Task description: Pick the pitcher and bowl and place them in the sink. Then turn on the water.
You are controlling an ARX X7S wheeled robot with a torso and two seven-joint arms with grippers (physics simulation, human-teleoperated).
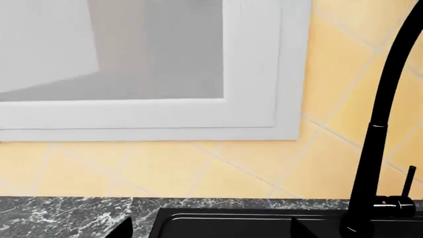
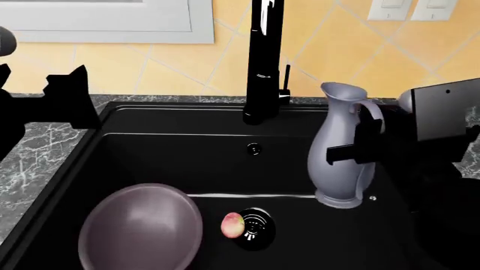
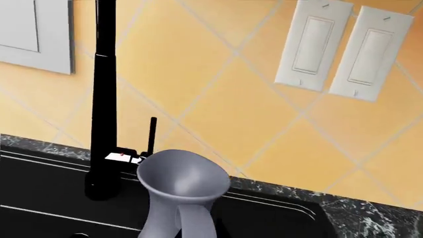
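The lavender-grey pitcher [image 2: 338, 169] is held upright by my right gripper above the floor of the black sink [image 2: 172, 152], at its right side. My right gripper [image 2: 358, 147] reaches in from the right, with a black finger across the pitcher's handle side. In the right wrist view the pitcher [image 3: 182, 183] sits close between the jaws, handle towards the camera, and the fingertips are lost against the black basin. The mauve bowl [image 2: 139, 228] lies in the sink's front left. My left gripper [image 2: 41, 70] is open and empty above the sink's left rim, and it also shows in the left wrist view [image 1: 210, 229].
The tall black faucet [image 2: 264, 62] with its thin lever [image 2: 286, 79] stands at the sink's back rim. A small pink-yellow fruit [image 2: 232, 225] lies beside the round drain [image 2: 255, 228]. Marble counter [image 2: 37, 152] borders the sink's left. Wall switches [image 3: 337, 47] are above on the right.
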